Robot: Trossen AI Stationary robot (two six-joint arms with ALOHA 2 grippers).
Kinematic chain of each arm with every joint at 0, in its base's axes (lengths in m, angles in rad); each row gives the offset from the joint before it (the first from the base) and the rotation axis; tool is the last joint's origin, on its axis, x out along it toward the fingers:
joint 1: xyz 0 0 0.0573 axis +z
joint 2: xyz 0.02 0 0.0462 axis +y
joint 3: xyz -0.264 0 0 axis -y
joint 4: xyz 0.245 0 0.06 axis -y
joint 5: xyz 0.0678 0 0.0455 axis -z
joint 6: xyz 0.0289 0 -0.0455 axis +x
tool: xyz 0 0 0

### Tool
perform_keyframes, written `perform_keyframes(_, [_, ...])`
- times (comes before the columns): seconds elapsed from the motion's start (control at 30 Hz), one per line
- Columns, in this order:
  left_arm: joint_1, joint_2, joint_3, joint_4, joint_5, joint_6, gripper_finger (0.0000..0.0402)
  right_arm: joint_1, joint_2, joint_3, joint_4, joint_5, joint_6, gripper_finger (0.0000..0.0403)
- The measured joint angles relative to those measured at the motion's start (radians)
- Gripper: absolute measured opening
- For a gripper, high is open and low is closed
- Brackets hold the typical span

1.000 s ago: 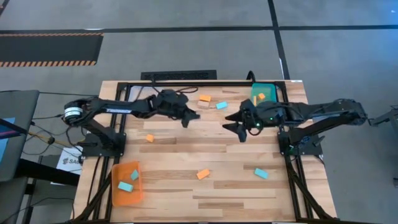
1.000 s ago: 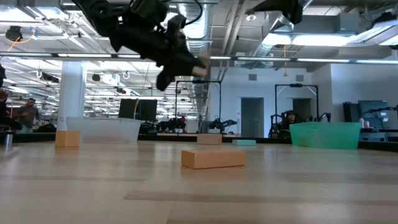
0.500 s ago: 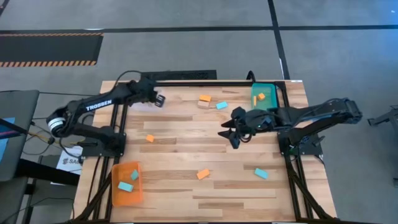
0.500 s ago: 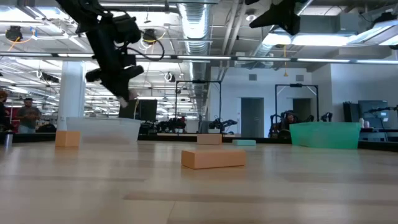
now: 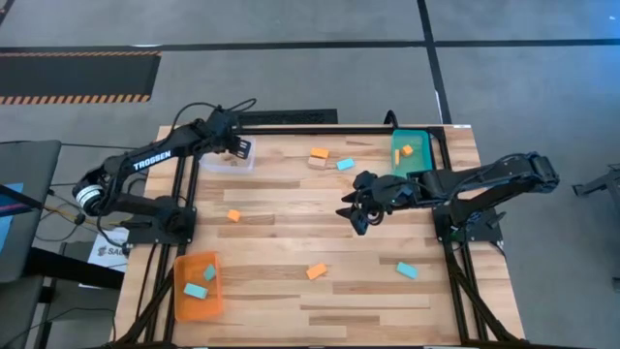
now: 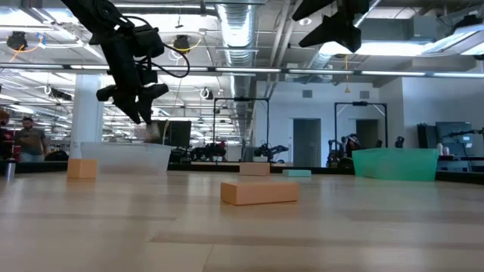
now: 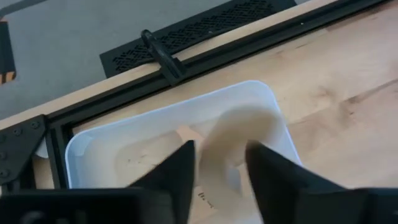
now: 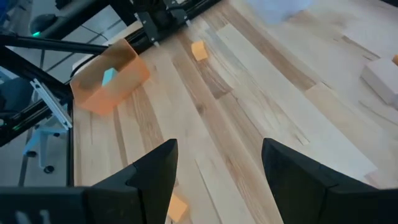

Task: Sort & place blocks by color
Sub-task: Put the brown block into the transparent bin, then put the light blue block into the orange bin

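- Left end effector (image 5: 238, 147) hung over the clear tray (image 5: 215, 164) at the far left corner of the surface (image 5: 291, 233); fingers (image 7: 180, 168) stood a little apart w/ nothing between them. Wrist view showed a blurred tan shape (image 7: 239, 134) in the gap, over the tray; can't tell what it was.
- Right end effector (image 5: 351, 215) hung above mid-surface, right of centre, fingers wide, holding nothing.
- Blocks: orange block (image 5: 319, 153), tan block (image 5: 315, 163) & lt-blue block (image 5: 345, 164) close together near the far edge; small orange block (image 5: 233, 215) on the left; another orange block (image 5: 316, 271) & a lt-blue block (image 5: 406, 269) toward the near edge.
- Orange tray (image 5: 197, 286) at near left held two lt-blue blocks (image 5: 197, 290); teal tray (image 5: 409, 148) at far right held orange pieces (image 5: 405, 150).
- Surface: pale wood planks in a black frame; grey floor around, w/ an orange-black striped mat (image 5: 77, 76) at far left.
- Room in low view: open hall, exposed ducts (image 6: 234, 23) & ceiling lights, a doorway (image 6: 306, 141); a person (image 6: 30, 140) stood far off at left.
- Writing: "TROSSEN" in white on the left arm (image 5: 153, 159).
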State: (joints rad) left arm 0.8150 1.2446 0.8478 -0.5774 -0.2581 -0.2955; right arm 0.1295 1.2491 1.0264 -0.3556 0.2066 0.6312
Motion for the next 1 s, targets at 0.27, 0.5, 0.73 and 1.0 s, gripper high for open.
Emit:
perform_keyframes(0.27, [0.001, 0.000, 0.000, -0.004, -0.005, 0.012, 0.0237, -0.001, -0.005, 0.000, 0.000, 0.001, 0.014, 0.0255])
perform_keyframes(0.5, [0.000, 0.000, 0.003, -0.019, 0.128, 0.024, 0.0257, -0.001, -0.005, 0.000, 0.001, 0.002, 0.048, 0.0255])
perform_keyframes(0.73, [-0.070, -0.024, 0.054, 0.015, 0.327, -0.013, 0.0258, 0.020, -0.005, 0.000, -0.022, -0.014, 0.152, 0.0255])
perform_keyframes(1.0, [-0.363, -0.067, 0.060, 0.198, 0.281, -0.011, 0.0258, 0.102, 0.001, 0.000, -0.117, -0.096, 0.329, 0.0255])
